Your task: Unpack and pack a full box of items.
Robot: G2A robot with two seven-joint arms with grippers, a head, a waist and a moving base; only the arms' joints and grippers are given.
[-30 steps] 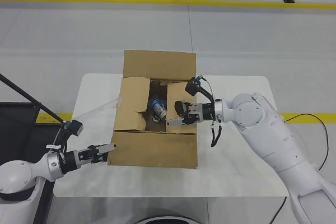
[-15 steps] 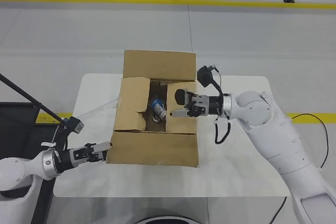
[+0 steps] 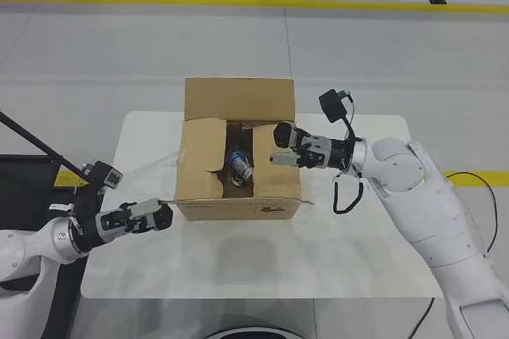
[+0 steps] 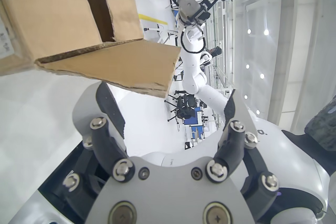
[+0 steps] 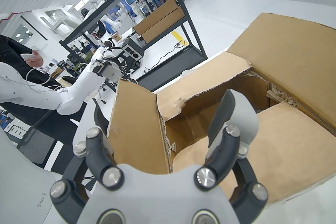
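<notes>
Top view: desk (image 3: 356,254) carries the box (image 3: 237,100) at its middle; right claw (image 3: 282,147) gapes astride a side flap (image 3: 276,182), left claw (image 3: 157,215) spread empty beside the front corner. Pulling hard may tear the ragged flap or drag the box

Bright, even light from ceiling lamps (image 4: 266,32), soft faint shadows, wrist views bowed at the edges.

You are seeing little inside the box (image 3: 237,208): its flaps (image 3: 201,157) are covering most of it, and the blue-and-white item (image 3: 238,165) in the gap is showing too small to name. No flap is hiding a finger of the right gripper (image 5: 165,107). The left wrist view's edge is cutting off the box.
</notes>
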